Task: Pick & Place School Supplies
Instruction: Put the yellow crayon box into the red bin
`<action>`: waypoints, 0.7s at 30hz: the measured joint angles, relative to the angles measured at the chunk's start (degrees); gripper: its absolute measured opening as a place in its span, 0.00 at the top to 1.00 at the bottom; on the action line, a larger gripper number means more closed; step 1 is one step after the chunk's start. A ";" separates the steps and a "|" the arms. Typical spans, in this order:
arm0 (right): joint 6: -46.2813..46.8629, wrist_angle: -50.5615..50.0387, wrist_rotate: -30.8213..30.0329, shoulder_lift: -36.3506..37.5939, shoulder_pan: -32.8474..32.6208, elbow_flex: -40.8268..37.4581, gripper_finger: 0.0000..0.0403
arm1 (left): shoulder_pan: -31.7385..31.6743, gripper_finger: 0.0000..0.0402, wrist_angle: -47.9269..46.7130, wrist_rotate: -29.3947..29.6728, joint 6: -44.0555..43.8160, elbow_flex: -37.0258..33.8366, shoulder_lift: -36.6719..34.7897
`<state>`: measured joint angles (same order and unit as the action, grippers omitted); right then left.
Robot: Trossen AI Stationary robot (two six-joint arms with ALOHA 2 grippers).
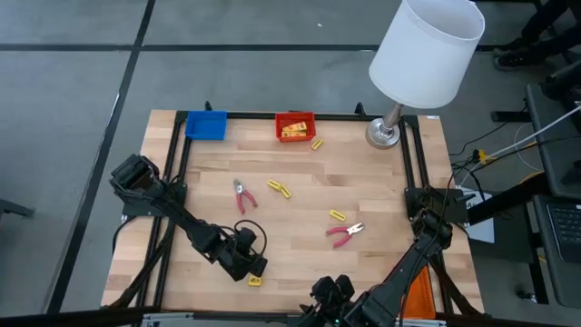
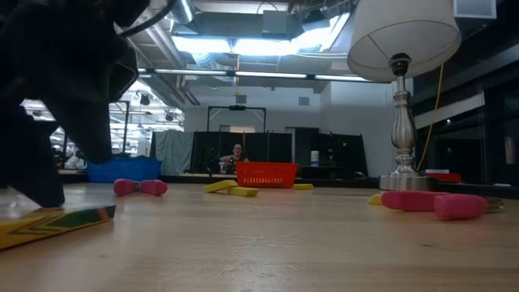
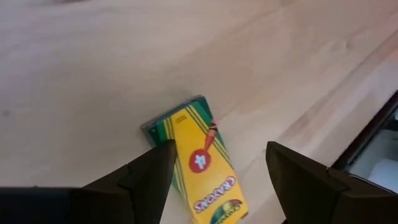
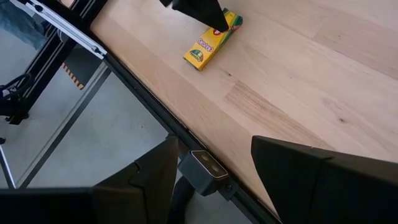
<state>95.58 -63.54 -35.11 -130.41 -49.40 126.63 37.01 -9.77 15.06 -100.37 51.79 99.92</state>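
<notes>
A yellow crayon packet (image 3: 200, 158) with green edges lies flat near the table's near edge (image 1: 255, 281). My left gripper (image 3: 217, 149) hovers over it, open, one finger on each side of the packet. In the low view the left gripper (image 2: 65, 105) stands dark above the packet (image 2: 57, 224). My right gripper (image 4: 214, 146) is open over the near table edge (image 1: 331, 292) and sees the same packet (image 4: 212, 40) farther off. More yellow packets (image 1: 280, 188) (image 1: 337, 215) (image 1: 318, 143) and two pink-handled pliers (image 1: 242, 196) (image 1: 345, 233) lie flat on the wood.
A red tray (image 1: 295, 126) with yellow items inside and a blue tray (image 1: 206, 124) sit at the far edge. A white-shaded lamp (image 1: 386, 134) stands at the far right corner. A black frame (image 1: 177, 163) borders the table. Bare wood lies in the middle.
</notes>
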 joint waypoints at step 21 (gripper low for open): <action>2.96 -0.87 0.02 -0.02 -1.34 0.02 0.48 | 0.14 0.37 -2.62 -5.93 2.11 -0.06 1.87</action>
<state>98.54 -64.40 -35.09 -130.43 -50.74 126.65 37.15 -12.38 9.13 -98.26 51.72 101.79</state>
